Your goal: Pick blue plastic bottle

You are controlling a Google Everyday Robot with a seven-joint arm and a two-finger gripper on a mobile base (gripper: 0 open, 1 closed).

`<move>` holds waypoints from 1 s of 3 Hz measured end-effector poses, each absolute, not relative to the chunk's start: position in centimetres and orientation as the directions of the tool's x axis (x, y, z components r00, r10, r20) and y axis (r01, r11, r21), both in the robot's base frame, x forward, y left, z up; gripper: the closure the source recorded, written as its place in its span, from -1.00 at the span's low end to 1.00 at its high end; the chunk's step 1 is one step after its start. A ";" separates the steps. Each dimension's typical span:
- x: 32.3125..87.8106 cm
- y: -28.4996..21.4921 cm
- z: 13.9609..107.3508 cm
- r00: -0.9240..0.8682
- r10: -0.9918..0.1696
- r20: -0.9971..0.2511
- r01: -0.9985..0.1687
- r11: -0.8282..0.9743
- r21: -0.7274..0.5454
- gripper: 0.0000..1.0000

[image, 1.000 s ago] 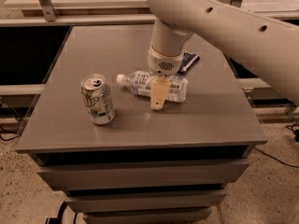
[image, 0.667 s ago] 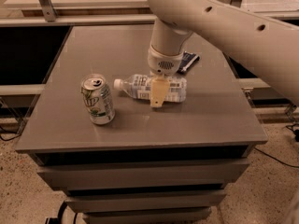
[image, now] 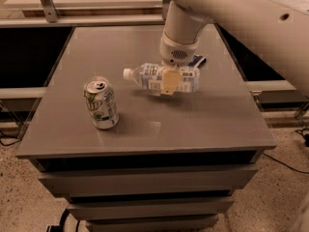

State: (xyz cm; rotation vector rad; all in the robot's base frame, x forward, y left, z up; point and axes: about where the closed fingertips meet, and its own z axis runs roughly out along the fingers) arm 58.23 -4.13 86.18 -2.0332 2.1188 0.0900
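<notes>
The blue plastic bottle (image: 146, 76) is a clear bottle with a white cap and a pale blue-and-white label. It hangs on its side, cap to the left, a little above the grey table (image: 193, 120), with its shadow under it. My gripper (image: 170, 83) comes down from above at the table's middle and is shut on the bottle's middle. One tan finger (image: 170, 81) shows in front of the label; the other is hidden behind the bottle.
A green-and-white soda can (image: 101, 103) stands upright at the front left of the table. A flat dark blue snack packet (image: 198, 60) lies behind the gripper, partly hidden. My big white arm (image: 251, 18) fills the upper right. Drawers sit below the tabletop.
The bottle lay on the table with my gripper around it. Now the gripper has risen slightly with the bottle in it. The can has not moved.
</notes>
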 end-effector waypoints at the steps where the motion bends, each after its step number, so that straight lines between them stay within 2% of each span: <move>1: 59.5 -6.1 90.9 -0.048 -0.979 -0.196 -0.986 0.077 -0.146 1.00; 2: 60.4 -7.9 95.3 -0.060 -0.974 -0.220 -0.976 0.104 -0.193 1.00; 3: 60.9 -7.7 96.0 -0.059 -0.970 -0.236 -0.970 0.112 -0.217 1.00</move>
